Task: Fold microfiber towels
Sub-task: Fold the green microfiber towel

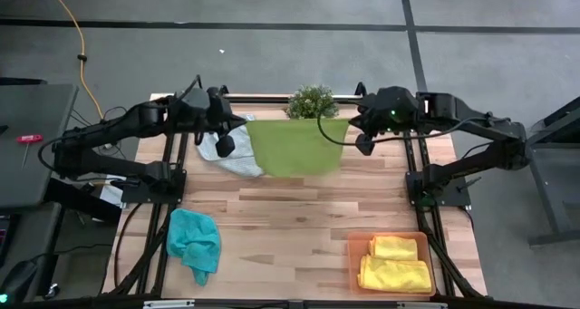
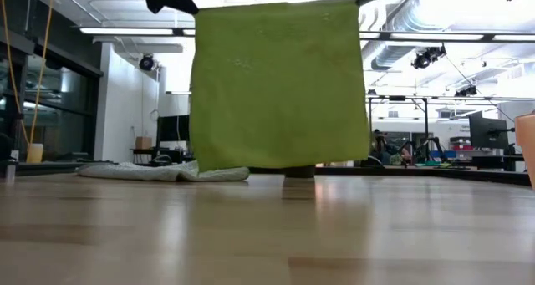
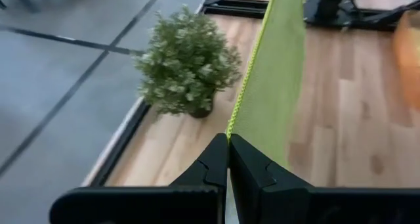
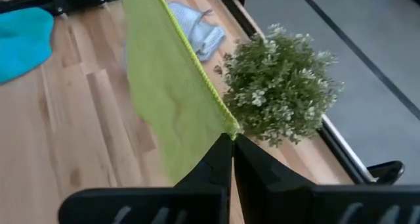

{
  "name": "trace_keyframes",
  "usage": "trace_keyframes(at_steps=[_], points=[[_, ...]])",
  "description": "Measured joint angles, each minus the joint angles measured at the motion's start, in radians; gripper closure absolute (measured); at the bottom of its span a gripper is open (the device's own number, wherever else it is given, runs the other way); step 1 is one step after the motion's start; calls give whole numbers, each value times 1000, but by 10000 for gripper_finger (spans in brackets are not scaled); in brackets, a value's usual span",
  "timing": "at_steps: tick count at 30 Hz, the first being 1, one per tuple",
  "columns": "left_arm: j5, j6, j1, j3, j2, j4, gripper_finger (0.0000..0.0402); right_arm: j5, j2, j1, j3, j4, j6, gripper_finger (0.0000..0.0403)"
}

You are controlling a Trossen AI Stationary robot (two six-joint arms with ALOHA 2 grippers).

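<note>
A lime green towel [image 1: 294, 146] hangs spread out above the far middle of the table, stretched between my two grippers. My left gripper [image 3: 228, 140] is shut on its top left corner and my right gripper [image 4: 233, 140] is shut on its top right corner. In the low view the towel [image 2: 280, 84] hangs flat, its bottom edge clear of the tabletop. A light grey towel [image 1: 228, 153] lies crumpled on the table at the far left. A teal towel [image 1: 194, 241] lies bunched near the left front. Two yellow towels [image 1: 395, 264] lie folded in the orange tray [image 1: 353, 265]. My left gripper pinches the green towel's top corner [image 3: 230, 129] between its two fingertips, slanting down from the table's left. The towel hangs below, lifted clear, its top edge drawn taut. My right gripper pinches the opposite top corner [image 4: 231, 128] between its two fingertips, slanting down from the table's right. The cloth hangs flat below.
A small potted plant [image 1: 313, 102] stands at the table's far edge just behind the hanging towel. The orange tray sits at the front right corner. Bare wood lies in the middle and front of the table.
</note>
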Motion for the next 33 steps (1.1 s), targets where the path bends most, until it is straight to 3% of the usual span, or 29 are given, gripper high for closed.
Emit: trace_keyframes(at_steps=[6, 13, 21, 28, 33], points=[[-18, 90, -1, 37, -3, -11, 401, 20, -2, 26, 0, 2, -7, 403], [-109, 99, -175, 73, -10, -103, 401, 70, -3, 175, -17, -14, 108, 403], [-188, -242, -471, -153, 18, -61, 401, 55, -2, 380, -241, 75, 366, 403], [-203, -668, -703, -403, 95, 234, 401, -49, -2, 533, -539, 441, 625, 403], [-219, -922, -853, -482, 209, 405, 401, -54, -2, 626, -683, 630, 815, 403]])
